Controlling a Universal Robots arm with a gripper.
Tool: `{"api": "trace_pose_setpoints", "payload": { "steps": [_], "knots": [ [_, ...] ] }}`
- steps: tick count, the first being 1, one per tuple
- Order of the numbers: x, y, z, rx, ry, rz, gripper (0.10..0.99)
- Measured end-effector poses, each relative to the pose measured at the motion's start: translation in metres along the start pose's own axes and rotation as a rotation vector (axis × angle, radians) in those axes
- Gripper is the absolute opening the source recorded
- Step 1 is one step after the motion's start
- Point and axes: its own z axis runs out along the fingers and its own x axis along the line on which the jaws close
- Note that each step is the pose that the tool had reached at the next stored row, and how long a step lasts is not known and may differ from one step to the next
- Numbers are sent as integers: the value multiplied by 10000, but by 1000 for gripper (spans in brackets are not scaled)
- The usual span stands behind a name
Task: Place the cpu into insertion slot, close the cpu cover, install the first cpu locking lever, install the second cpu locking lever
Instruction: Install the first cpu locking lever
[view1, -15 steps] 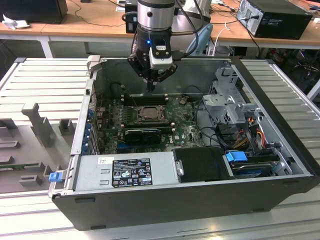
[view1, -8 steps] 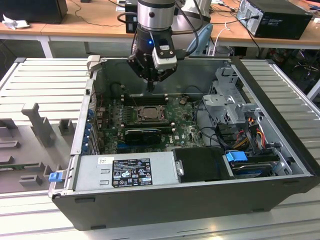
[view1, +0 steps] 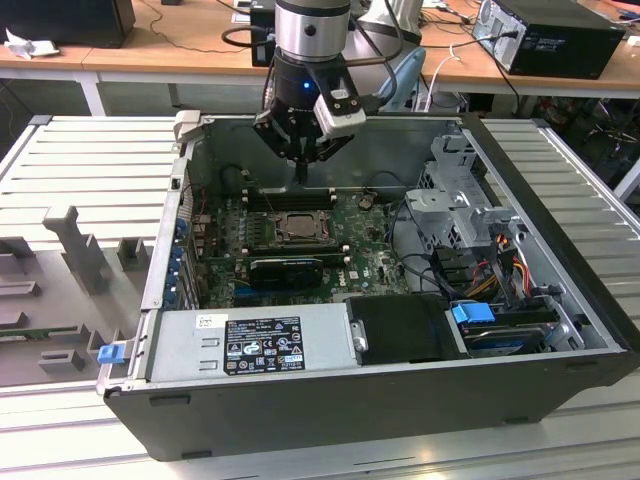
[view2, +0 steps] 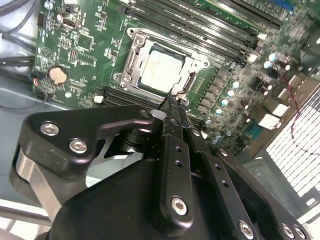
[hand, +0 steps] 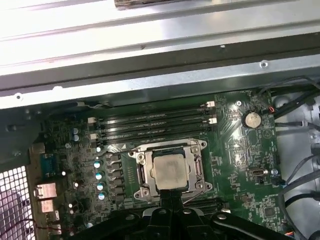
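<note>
cpu (hand: 170, 170) seated in slot (hand: 201, 146), cover (hand: 194, 172) looks down. End effector (view2: 172, 99) clenched, empty, tip well above socket edge. Chip likely light, rigid, fragile: edges only.

The gripper (hand: 170, 193) hides one edge of the insertion slot (hand: 142, 160) in the first wrist view; the arm (view1: 312, 30) runs off the exterior view's edge.

Thin square cpu (hand: 170, 170), beige-grey metal face, dull and smooth; silvery metal-framed cpu cover (hand: 196, 172) glints; green circuit board (hand: 235, 165) glossy; black gripper (view2: 172, 102) matt.
</note>
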Motion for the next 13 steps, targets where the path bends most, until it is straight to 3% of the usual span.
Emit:
{"api": "trace_pose_setpoints", "payload": {
  "steps": [6,10,13],
  "knots": [
    [0,0,4,17,9,-1162,106],
    [0,0,7,36,19,-2470,106],
    [2,0,14,20,21,-3085,106]
  ]
}}
